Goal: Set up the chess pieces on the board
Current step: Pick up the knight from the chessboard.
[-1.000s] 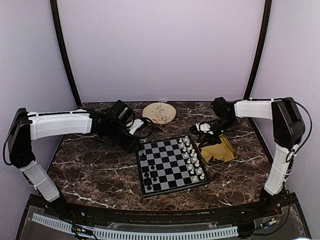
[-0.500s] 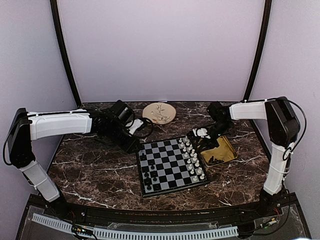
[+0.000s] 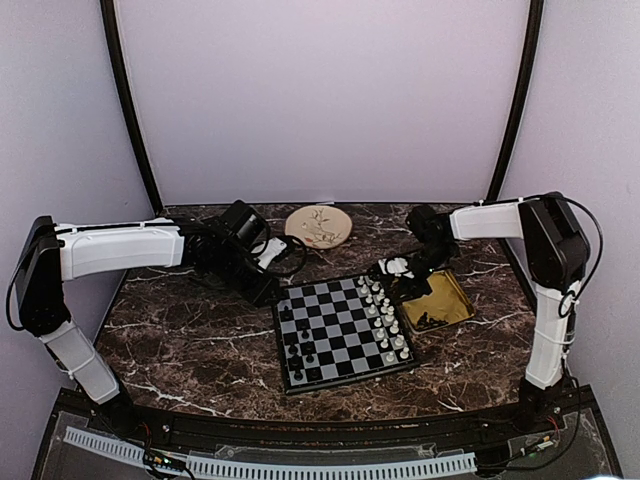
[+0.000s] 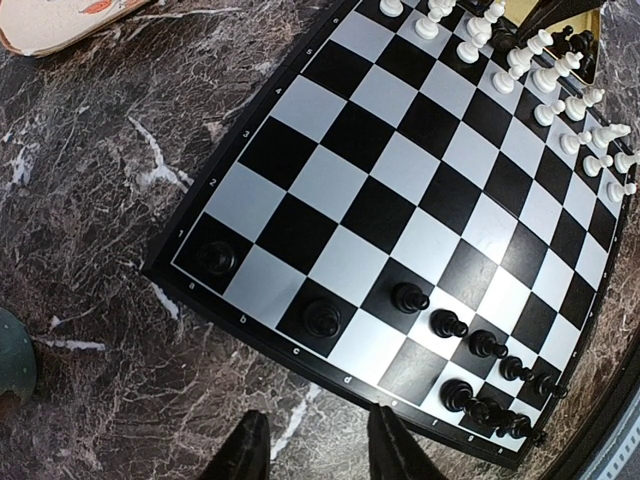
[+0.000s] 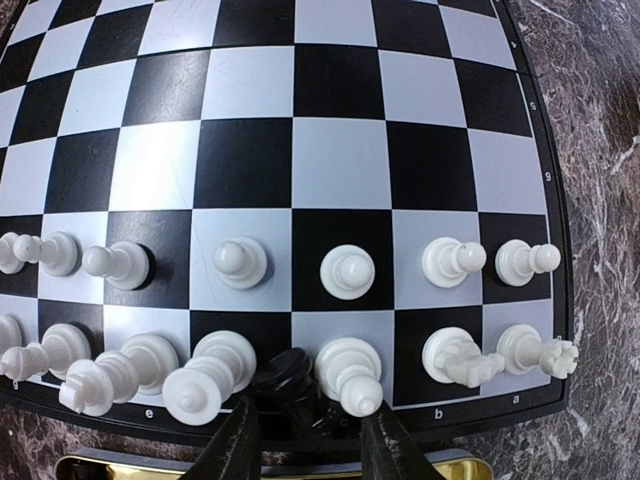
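The board (image 3: 340, 330) lies mid-table, white pieces (image 3: 382, 310) along its right side and black chess pieces (image 3: 298, 350) along its left. My right gripper (image 3: 393, 268) hovers at the board's right edge, beside the yellow tray. In the right wrist view its fingers (image 5: 312, 445) stand apart around a tilted black piece (image 5: 290, 375). That piece is wedged between two white pieces (image 5: 347, 375) on the edge row, and neither finger visibly presses it. My left gripper (image 4: 320, 450) is open and empty over the marble, just off the board (image 4: 370, 215) near several black pieces (image 4: 408, 297).
A yellow tray (image 3: 440, 305) with dark pieces in it sits right of the board. A round patterned plate (image 3: 318, 225) lies at the back. The left arm (image 3: 120, 248) stretches across the left side. Dark posts and walls close in the table.
My right gripper has moved down at the board's right edge, and its fingers have spread wider. The left arm has not moved.
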Motion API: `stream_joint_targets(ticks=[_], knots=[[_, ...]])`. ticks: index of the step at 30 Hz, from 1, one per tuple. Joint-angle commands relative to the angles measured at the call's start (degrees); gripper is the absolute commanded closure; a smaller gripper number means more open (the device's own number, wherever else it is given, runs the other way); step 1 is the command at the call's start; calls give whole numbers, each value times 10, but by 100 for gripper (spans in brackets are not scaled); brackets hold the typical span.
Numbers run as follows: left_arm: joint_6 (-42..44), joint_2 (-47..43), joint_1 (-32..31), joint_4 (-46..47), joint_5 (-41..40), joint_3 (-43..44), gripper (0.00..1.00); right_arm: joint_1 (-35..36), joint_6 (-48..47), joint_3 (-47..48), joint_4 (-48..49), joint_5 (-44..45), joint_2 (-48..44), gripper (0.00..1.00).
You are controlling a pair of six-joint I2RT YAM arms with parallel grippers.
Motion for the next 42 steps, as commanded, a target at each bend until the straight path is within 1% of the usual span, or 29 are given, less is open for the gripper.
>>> stream_joint_targets(ticks=[1, 12, 17, 22, 32, 36, 39, 42], knots=[[-6, -5, 0, -5, 11, 3, 64, 8, 1, 23, -19, 7, 21, 68], [-3, 2, 0, 5, 15, 0, 64, 8, -10, 23, -54, 38, 17, 86], [-3, 7, 0, 12, 19, 0, 64, 8, -6, 17, -59, 43, 6, 91], [-2, 7, 0, 16, 21, -1, 64, -2, 13, 21, -59, 52, -6, 93], [-1, 11, 0, 37, 31, -5, 65, -47, 53, 38, -67, 49, -37, 93], [2, 11, 0, 50, 34, -13, 65, -51, 70, 36, -63, 62, -51, 93], [2, 7, 0, 55, 38, -17, 65, -51, 90, 40, -59, 103, -63, 93], [4, 0, 0, 61, 36, -24, 65, -45, 109, 39, -43, 193, -78, 93]])
